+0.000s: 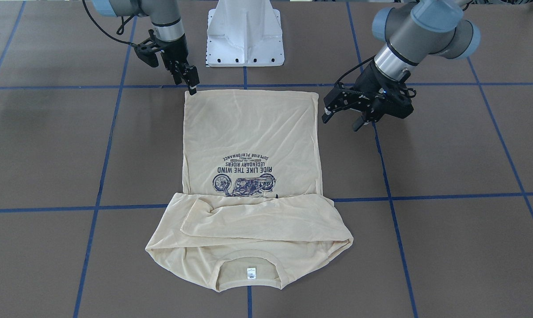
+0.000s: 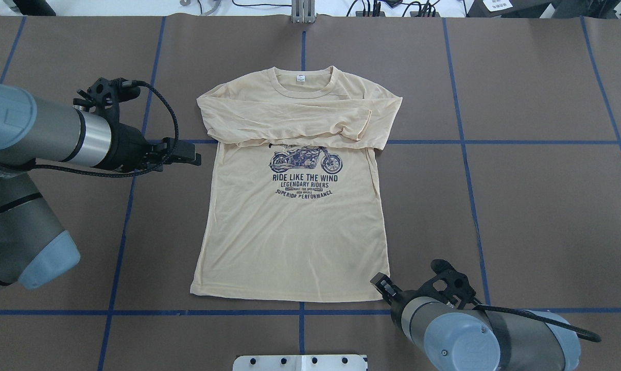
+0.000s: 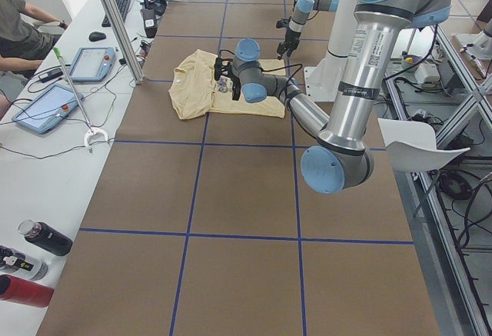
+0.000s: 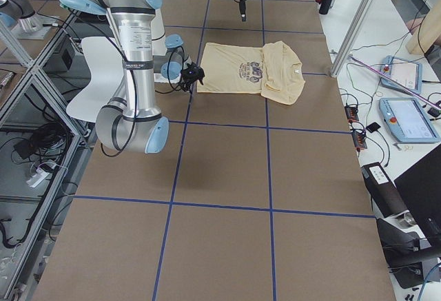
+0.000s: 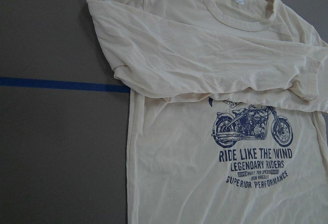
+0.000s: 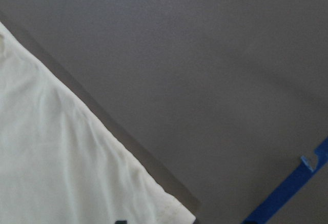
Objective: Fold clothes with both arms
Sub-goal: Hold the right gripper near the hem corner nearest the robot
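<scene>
The clothes are one cream-yellow long-sleeved shirt (image 2: 290, 232) that lies flat, print up, on the brown table. Both sleeves (image 2: 290, 121) are folded across its chest, above the motorcycle print (image 1: 244, 183). Its neck label (image 1: 251, 273) faces away from the robot. My left gripper (image 1: 342, 121) hovers open beside the shirt's side edge, apart from the cloth, also visible from overhead (image 2: 189, 156). My right gripper (image 1: 188, 86) points down at the hem corner nearest it, jaws wide open, holding nothing. The right wrist view shows only that hem corner (image 6: 61, 172).
The white pedestal base (image 1: 245, 35) stands at the robot's side of the table. Blue tape lines (image 2: 475, 216) grid the brown surface. Beyond the far edge is a bench with tablets (image 3: 46, 105), bottles (image 3: 42, 237) and a seated person (image 3: 15, 28).
</scene>
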Robot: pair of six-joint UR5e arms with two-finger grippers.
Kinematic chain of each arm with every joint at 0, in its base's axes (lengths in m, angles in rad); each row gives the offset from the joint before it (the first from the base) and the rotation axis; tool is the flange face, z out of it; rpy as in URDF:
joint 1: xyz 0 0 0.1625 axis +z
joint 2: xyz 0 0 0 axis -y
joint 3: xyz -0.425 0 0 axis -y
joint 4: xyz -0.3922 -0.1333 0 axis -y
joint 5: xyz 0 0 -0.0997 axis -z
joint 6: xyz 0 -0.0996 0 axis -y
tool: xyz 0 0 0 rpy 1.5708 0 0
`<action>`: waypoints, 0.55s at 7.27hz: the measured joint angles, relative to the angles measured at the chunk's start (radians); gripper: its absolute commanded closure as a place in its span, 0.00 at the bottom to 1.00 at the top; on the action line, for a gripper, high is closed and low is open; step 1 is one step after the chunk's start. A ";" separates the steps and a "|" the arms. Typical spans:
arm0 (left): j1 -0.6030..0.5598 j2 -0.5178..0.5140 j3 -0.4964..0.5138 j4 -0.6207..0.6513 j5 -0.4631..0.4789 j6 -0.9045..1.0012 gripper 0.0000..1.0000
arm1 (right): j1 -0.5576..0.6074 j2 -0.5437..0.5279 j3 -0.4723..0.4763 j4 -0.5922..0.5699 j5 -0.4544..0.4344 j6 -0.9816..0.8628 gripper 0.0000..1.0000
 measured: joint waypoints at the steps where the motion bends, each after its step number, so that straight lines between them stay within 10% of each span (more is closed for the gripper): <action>1: 0.001 0.001 0.002 0.000 0.001 0.000 0.00 | 0.002 0.002 -0.001 0.000 0.000 -0.002 0.21; 4: 0.002 0.001 0.001 0.000 0.003 0.000 0.00 | 0.010 0.004 -0.003 0.000 0.000 -0.007 0.21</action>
